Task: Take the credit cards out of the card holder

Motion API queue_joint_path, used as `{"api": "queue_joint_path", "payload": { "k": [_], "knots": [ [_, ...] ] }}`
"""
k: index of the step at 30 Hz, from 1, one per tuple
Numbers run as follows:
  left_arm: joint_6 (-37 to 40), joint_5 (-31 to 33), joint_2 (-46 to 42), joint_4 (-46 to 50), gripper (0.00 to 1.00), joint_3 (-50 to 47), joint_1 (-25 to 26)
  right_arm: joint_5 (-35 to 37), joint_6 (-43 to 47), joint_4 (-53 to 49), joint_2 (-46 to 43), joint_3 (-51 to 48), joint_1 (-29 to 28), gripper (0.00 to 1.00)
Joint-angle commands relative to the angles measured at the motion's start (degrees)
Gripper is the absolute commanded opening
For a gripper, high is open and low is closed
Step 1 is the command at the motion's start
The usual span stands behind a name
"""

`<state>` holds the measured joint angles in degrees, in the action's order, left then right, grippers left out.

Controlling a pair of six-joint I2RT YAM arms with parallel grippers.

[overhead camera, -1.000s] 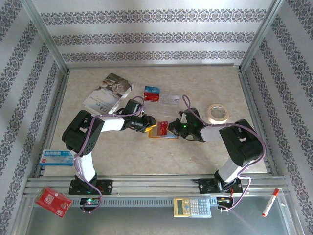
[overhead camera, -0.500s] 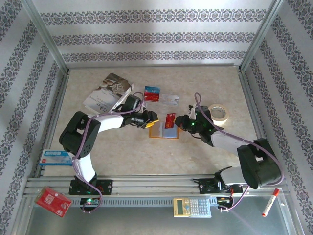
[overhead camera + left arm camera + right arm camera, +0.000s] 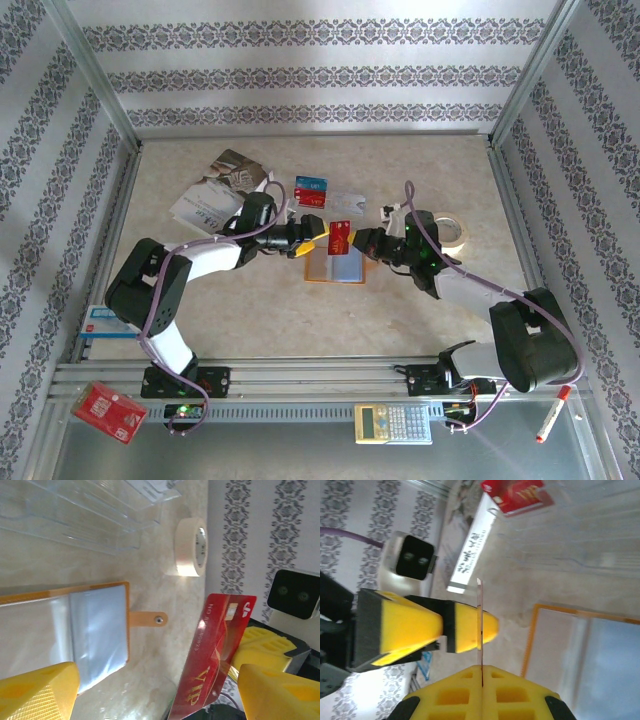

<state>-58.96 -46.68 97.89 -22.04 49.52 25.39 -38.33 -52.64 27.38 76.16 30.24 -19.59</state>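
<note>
Right gripper (image 3: 481, 672): clenched on red card (image 3: 339, 237).
Left gripper (image 3: 306, 243): released.
Risk: your thin edge pinch may slip, dropping it onto card holder (image 3: 335, 270).

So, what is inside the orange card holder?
The open card holder shows pale blue-grey plastic pockets, with no card visible in them. Its near corner is covered by the left fingers, and the red card, held by the right fingers, is outside it.

Tape roll (image 3: 445, 231), calculator (image 3: 392, 423), white booklet (image 3: 208, 203), red packet (image 3: 109, 412), white-and-blue box (image 3: 112, 322), red marker (image 3: 553, 414)
</note>
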Motion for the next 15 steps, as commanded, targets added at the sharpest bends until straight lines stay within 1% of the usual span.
{"api": "queue_joint_path", "payload": {
  "k": [1, 3, 5, 7, 9, 11, 15],
  "knots": [
    [-6.54, -6.50, 1.57, -14.21, 0.83, -0.13, -0.45, -4.85, -4.08, 8.14, 0.76, 1.58, 0.69, 0.00],
    [-10.54, -8.11, 2.77, -20.73, 0.78, -0.29, -0.29, -5.85, -6.17, 11.12, 1.47, 1.60, 0.78, 0.00],
    [-13.11, -9.51, 3.42, -25.21, 0.74, -0.17, -0.17, -6.52, -7.62, 13.30, 2.27, 1.67, 0.83, 0.00],
    [-14.12, -10.26, 3.44, -26.97, 0.67, -0.04, -0.02, -6.91, -8.94, 15.00, 3.29, 1.78, 0.96, 0.00],
    [-13.70, -10.54, 3.15, -26.33, 0.54, 0.14, 0.02, -7.28, -10.49, 17.27, 4.24, 1.84, 1.05, 0.00],
    [-13.44, -10.55, 2.88, -25.97, 0.45, 0.18, 0.03, -7.27, -12.49, 19.71, 5.09, 1.67, 1.23, 0.00],
    [-13.66, -10.54, 1.76, -27.04, 0.19, 0.79, 0.06, -6.73, -14.57, 22.20, 5.75, 1.33, 1.40, 0.00]
  ]
}}
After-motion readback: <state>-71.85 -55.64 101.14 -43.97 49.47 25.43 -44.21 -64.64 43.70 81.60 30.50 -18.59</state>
